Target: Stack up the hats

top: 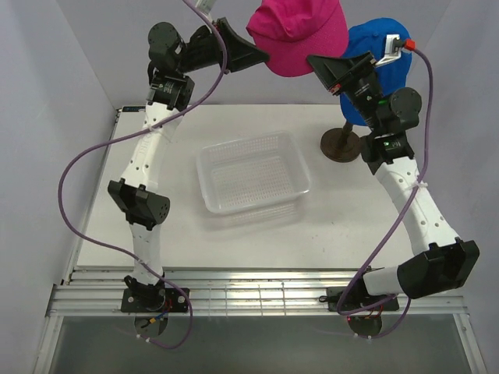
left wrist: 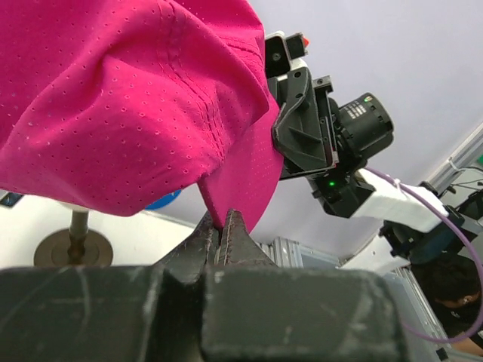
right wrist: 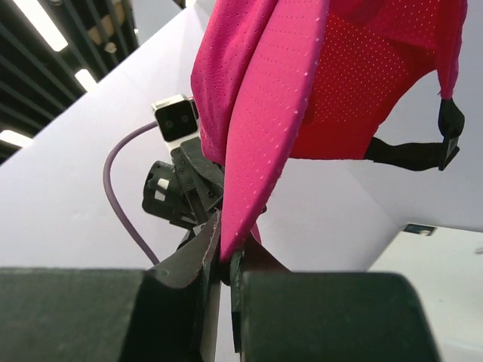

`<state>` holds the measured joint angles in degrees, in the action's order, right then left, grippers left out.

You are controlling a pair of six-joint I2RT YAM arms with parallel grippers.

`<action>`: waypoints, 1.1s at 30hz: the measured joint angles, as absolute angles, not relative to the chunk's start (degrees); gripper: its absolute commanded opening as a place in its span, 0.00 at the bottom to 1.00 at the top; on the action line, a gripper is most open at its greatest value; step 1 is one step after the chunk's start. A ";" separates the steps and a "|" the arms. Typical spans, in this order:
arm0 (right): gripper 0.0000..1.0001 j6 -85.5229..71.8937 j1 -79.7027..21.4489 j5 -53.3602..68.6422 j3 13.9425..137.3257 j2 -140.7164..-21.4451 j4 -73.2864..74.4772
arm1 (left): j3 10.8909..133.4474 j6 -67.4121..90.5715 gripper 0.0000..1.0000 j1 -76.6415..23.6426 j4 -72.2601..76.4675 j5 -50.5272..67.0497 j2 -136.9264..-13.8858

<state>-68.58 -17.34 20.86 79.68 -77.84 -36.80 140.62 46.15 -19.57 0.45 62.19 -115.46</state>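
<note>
Above the table [top: 257,249], left gripper [left wrist: 224,228] and right gripper [right wrist: 226,259] both clamp shut on the magenta hat [top: 300,35]; light, floppy cloth, probably steadier held by its brim

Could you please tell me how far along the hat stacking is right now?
Done: a blue cap sits atop the brown stand. In hand: the left hand and right hand both pinch the magenta cap, raised beside it. Left: setting it on the blue cap; no other caps show.
</note>
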 measured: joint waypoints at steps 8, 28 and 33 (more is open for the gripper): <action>0.08 -61.76 -9.58 22.09 84.20 -76.75 -23.14 | 150.28 49.36 0.12 -24.18 8.32 57.21 -127.83; 0.08 -61.78 3.88 26.35 105.86 -87.33 -21.26 | 144.03 13.19 0.83 -27.49 -23.44 45.84 -123.83; 0.08 -62.81 5.28 26.15 107.18 -91.44 -21.34 | 140.68 6.63 0.83 -27.31 -28.64 41.67 -120.99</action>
<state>-62.81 5.28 26.15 107.18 -91.44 -21.34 140.68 6.63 -27.31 -28.64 41.67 -120.99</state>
